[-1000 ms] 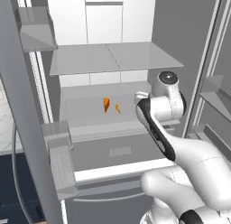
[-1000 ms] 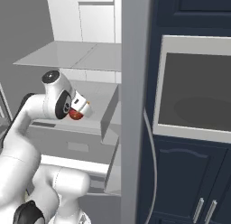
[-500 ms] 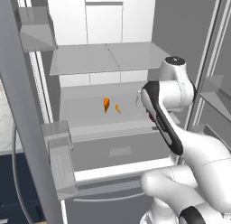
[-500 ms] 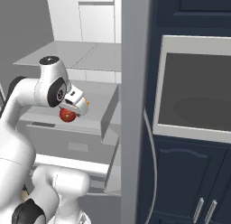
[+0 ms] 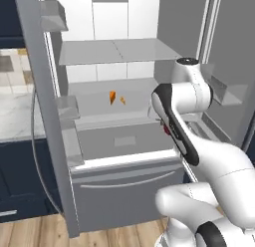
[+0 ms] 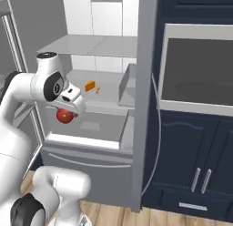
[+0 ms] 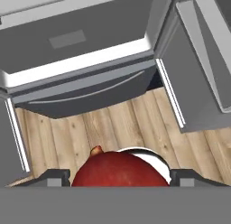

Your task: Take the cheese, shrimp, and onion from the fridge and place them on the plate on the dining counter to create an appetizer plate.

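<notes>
The onion [image 7: 118,170], a dark-red ball, sits between my gripper's [image 7: 119,179] two fingertips [image 7: 56,177], and the gripper is shut on it. In the right base view the onion [image 6: 65,115] hangs under the hand in front of the open fridge [image 6: 104,45], over its lower drawer. A sliver of the onion's red [image 5: 164,127] shows behind my forearm in the left base view. The cheese [image 5: 112,97], an orange wedge, and the tiny shrimp [image 5: 123,99] lie side by side on the middle glass shelf. From the left they are the cheese [image 6: 89,86] and the shrimp [image 6: 97,89]. The plate is out of view.
The fridge's open left door with bins [image 5: 62,109] and right door [image 5: 226,86] flank my arm. The closed grey drawer [image 7: 85,60] and wooden floor [image 7: 113,123] lie below the hand. A marble counter top [image 5: 15,114] lies left; navy cabinets and an oven [image 6: 195,70] stand right.
The arm has drawn the onion back from the shelf, out to the fridge's front over the drawer. Both base views have shifted a little, so the base has moved.
</notes>
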### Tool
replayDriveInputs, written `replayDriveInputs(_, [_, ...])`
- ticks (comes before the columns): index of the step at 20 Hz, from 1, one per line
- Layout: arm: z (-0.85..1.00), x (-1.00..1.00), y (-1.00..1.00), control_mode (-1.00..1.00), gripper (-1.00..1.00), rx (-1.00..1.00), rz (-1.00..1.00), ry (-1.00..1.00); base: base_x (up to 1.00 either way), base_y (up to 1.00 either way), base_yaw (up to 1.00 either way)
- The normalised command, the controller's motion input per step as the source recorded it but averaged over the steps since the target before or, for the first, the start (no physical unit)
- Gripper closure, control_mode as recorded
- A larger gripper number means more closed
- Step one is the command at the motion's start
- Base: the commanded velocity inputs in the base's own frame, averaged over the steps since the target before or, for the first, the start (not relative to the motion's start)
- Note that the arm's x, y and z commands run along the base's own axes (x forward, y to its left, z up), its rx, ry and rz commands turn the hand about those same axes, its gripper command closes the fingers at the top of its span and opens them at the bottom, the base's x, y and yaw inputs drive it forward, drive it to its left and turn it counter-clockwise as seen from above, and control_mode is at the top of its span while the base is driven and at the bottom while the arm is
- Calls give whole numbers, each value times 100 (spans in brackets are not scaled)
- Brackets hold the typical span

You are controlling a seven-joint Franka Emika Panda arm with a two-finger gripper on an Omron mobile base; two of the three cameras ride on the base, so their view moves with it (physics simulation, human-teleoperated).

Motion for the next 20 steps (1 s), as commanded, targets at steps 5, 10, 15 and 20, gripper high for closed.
replayDriveInputs(5, [0, 0, 0, 100, 100, 0, 0, 0, -100, 16, -14])
replayDriveInputs(10, [0, 0, 0, 100, 100, 0, 0, 0, -88, 0, -64])
replayDriveInputs(15, [0, 0, 0, 100, 100, 0, 0, 0, -65, 0, -84])
replayDriveInputs(20, [0, 0, 0, 100, 100, 0, 0, 0, -60, 0, -84])
